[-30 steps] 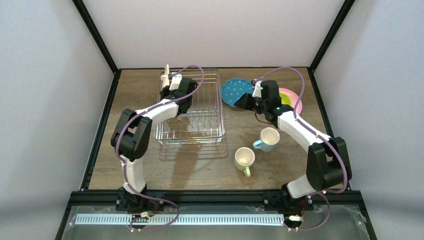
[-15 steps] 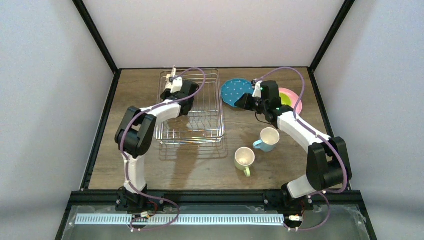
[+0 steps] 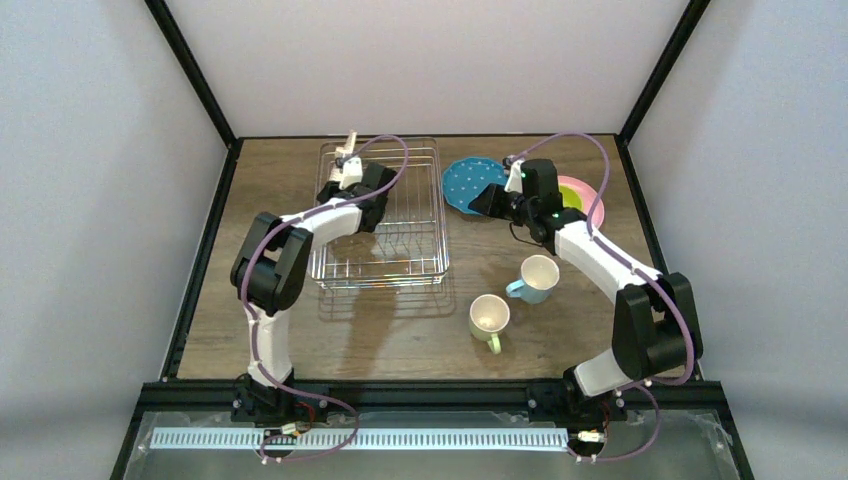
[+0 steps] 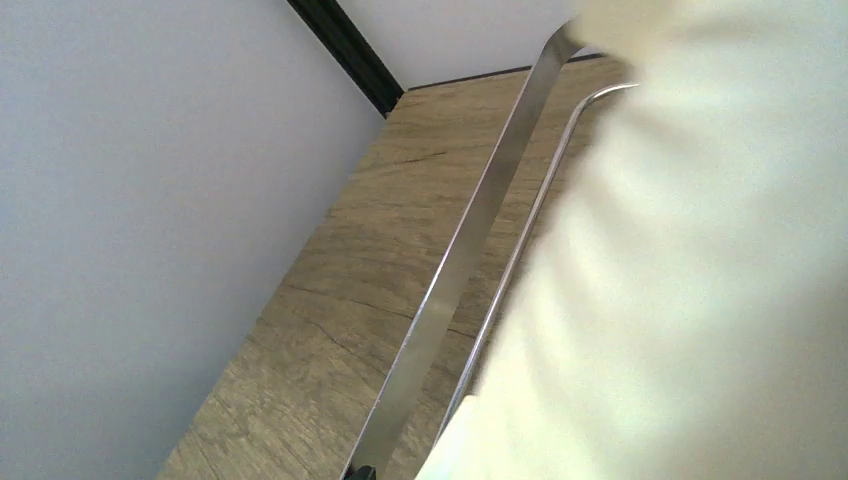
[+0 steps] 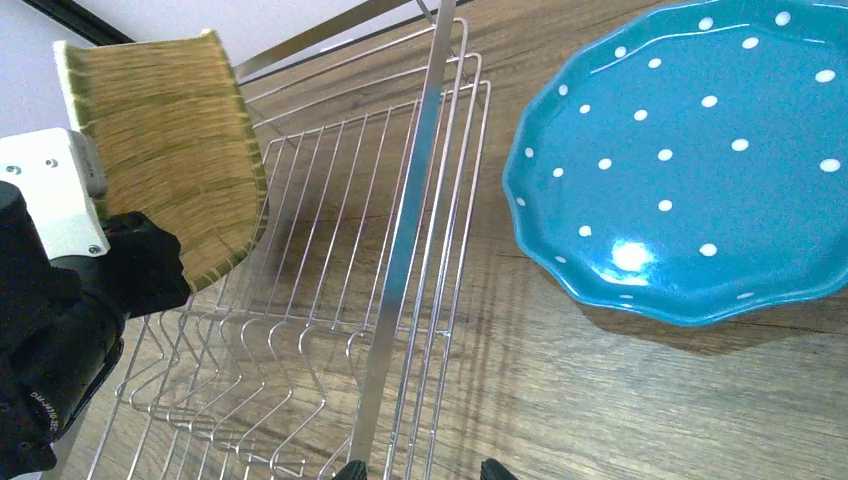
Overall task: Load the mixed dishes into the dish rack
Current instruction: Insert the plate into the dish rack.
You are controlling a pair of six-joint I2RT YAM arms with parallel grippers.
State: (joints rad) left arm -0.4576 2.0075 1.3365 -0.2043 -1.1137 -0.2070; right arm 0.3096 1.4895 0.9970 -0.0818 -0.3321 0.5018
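Note:
The tan woven-look plate (image 3: 348, 145) stands on edge in the far left corner of the dish rack (image 3: 400, 240). Its woven face (image 5: 165, 140) shows in the right wrist view and its pale blurred back (image 4: 680, 300) fills the left wrist view. My left gripper (image 3: 347, 162) is open around it; the one visible fingertip (image 4: 357, 471) stands apart from the plate, the other is hidden. My right gripper (image 5: 420, 472) hovers open and empty between the rack's right rim (image 5: 400, 230) and the teal dotted plate (image 5: 690, 160).
A pink plate (image 3: 595, 205) carrying the lime-inside bowl (image 3: 570, 197) lies behind my right arm. A light-blue mug (image 3: 538, 277) and a pale yellow-green mug (image 3: 489, 317) stand upright on the wooden table right of the rack's near corner. Black frame posts and walls close in the table.
My left gripper's jaws have parted from the tan plate, and the wrist and plate have shifted slightly right at the rack's far corner. The right arm has not moved.

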